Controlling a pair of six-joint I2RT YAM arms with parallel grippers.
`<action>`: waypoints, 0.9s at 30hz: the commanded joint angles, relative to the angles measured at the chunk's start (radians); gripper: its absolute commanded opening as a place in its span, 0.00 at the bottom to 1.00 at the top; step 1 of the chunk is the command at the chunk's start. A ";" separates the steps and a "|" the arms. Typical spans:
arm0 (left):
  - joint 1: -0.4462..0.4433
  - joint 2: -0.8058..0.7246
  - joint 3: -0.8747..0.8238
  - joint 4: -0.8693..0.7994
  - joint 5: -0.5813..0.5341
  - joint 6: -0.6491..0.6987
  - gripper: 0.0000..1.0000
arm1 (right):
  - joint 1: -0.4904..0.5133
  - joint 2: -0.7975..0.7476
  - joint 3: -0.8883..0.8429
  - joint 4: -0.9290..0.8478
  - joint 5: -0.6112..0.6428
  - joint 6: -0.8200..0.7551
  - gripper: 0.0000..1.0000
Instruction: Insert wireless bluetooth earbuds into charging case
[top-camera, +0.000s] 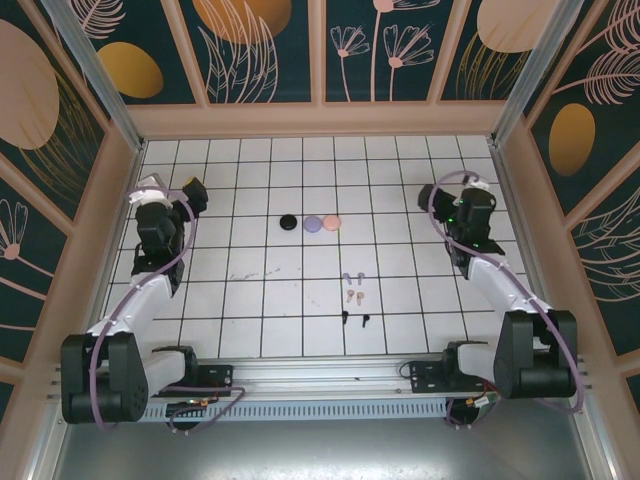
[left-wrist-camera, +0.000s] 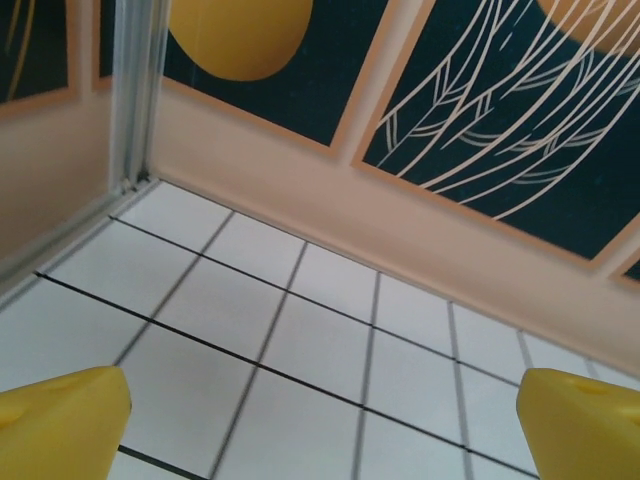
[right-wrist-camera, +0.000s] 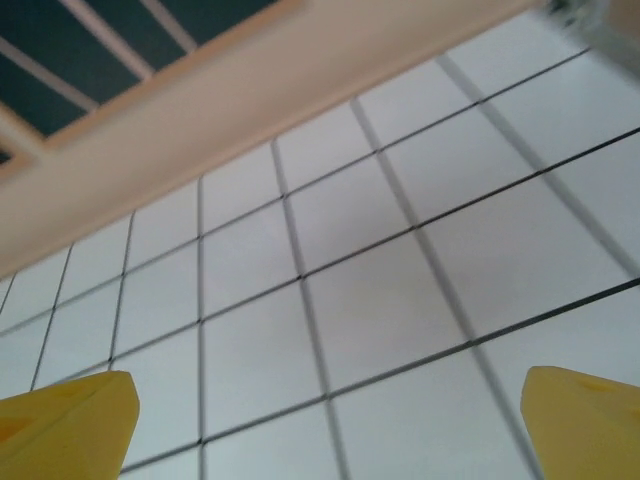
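Toward the near middle of the tiled table (top-camera: 250, 300) the earbuds (top-camera: 354, 297) lie in three small pairs, the charging cases (top-camera: 312, 223) just beyond them. They sit slightly right of centre, so the right gripper (top-camera: 438, 200) looks nearer than the left gripper (top-camera: 193, 192) — both spread wide, empty.

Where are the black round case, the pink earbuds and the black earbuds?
black round case (top-camera: 288, 222): top view, its middle.
pink earbuds (top-camera: 349, 296): top view, left bud.
black earbuds (top-camera: 365, 319): top view, right bud.
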 joint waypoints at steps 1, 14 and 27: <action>-0.006 -0.013 0.070 -0.147 0.093 -0.161 0.99 | 0.107 0.046 0.121 -0.202 -0.033 -0.012 0.97; -0.027 0.028 0.101 -0.310 0.169 -0.303 0.99 | 0.475 0.368 0.517 -0.542 0.071 0.170 0.86; -0.027 0.120 0.121 -0.367 0.042 -0.465 0.99 | 0.717 0.836 1.134 -0.861 0.144 0.258 0.80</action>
